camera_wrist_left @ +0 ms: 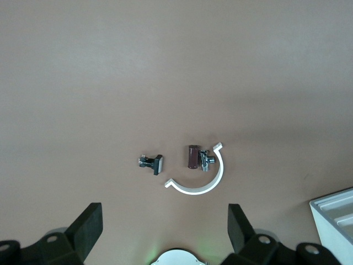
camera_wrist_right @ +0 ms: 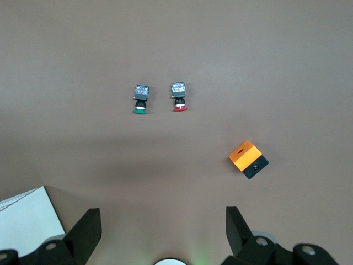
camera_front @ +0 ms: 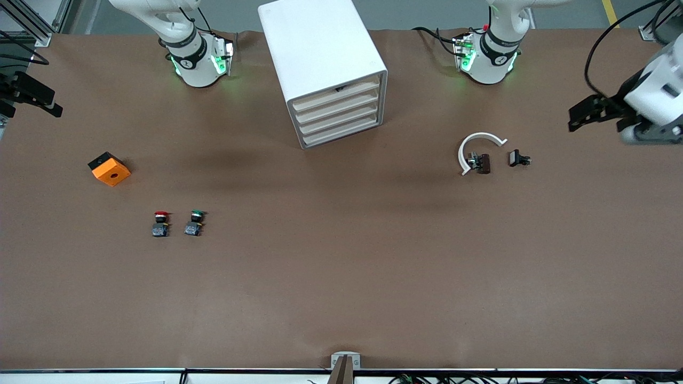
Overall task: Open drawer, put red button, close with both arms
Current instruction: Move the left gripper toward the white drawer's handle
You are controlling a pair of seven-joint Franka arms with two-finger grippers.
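While every drawer in the cabinet (camera_front: 325, 69) is shut, you have the whole task ahead of you.
Your left gripper (camera_wrist_left: 164, 226) and right gripper (camera_wrist_right: 162, 229) both hang spread wide and empty at their own ends of the table. You still must pull out the drawer (camera_front: 336, 100), second from top, fetch the red button (camera_front: 160, 223), which sits beside the green-capped switch (camera_front: 194, 223) near the orange cube (camera_front: 109, 169), and close up.

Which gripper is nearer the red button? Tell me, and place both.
Right. The right gripper hovers at the right arm's end of the table, where the red button lies; the left gripper hovers at the left arm's end.
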